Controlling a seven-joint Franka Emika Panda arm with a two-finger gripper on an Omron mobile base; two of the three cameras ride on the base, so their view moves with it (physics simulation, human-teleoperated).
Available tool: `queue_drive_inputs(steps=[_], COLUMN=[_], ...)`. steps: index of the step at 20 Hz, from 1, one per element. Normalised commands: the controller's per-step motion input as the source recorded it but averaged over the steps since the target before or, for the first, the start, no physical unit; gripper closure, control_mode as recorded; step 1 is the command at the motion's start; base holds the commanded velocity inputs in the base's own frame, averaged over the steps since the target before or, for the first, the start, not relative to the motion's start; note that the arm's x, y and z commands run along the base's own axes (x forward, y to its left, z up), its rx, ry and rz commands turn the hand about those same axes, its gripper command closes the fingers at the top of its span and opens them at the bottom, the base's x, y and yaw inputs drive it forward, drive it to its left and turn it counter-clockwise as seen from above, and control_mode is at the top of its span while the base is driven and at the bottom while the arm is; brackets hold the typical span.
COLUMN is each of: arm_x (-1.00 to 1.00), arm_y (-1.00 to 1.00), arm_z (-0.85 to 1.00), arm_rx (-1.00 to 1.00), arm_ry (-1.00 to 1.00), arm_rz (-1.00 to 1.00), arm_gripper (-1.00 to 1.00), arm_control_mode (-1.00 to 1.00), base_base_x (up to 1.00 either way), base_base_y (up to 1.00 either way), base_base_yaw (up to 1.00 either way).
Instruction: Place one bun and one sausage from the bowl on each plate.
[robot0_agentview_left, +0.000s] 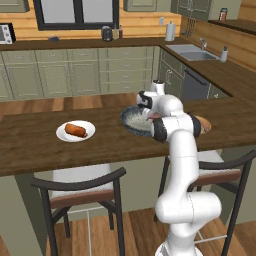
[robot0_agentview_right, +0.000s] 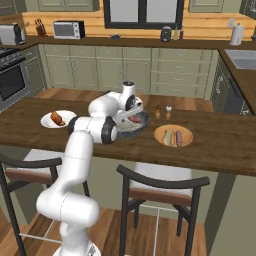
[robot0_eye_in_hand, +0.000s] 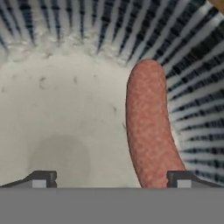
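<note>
The white arm's two-finger gripper hangs low over the wide, shallow, dark grey-blue bowl with its pale speckled inside, and its jaws are spread wide with nothing between them. In the hand view the two dark finger tips rise at the lower left and lower right of the frame. A slim red-brown sausage lies in the bowl along the foot of the ribbed wall, running from the upper middle of the frame down to the lower right, where its near end sits just beside the right finger tip; whether they touch cannot be told.

In the right base view the bowl sits near the middle of the dark wooden counter, with the sausage showing at its right side beside the hand. To its right, centre-right of the frame, stands the small round orange-tan plate carrying a pale golden bun and a second red-brown sausage side by side. At the left of the frame the small plain white plate holds a golden-orange bun. In the left base view that white plate lies at centre-left with its bun, well apart from the bowl, whose right part is hidden behind the arm
</note>
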Motion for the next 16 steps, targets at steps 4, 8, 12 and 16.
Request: queue_drive_inputs(steps=[4, 8, 12, 16], arm_x=[0.00, 0.02, -0.11, -0.36], arm_y=[-0.11, -0.05, 0.00, 0.00], arm_z=[-0.15, -0.07, -0.26, -0.39], arm_rx=[0.00, 0.00, -0.01, -0.01], arm_ry=[0.00, 0.00, 0.02, 0.11], arm_rz=[0.00, 0.00, 0.00, 0.00], arm_gripper=[-1.00, -1.00, -1.00, -1.00], arm_control_mode=[-1.00, -1.00, -1.00, -1.00], base_base_x=[0.00, 0.00, 0.00, 0.00], base_base_y=[0.00, 0.00, 0.00, 0.00], base_base_yaw=[0.00, 0.00, 0.00, 0.00])
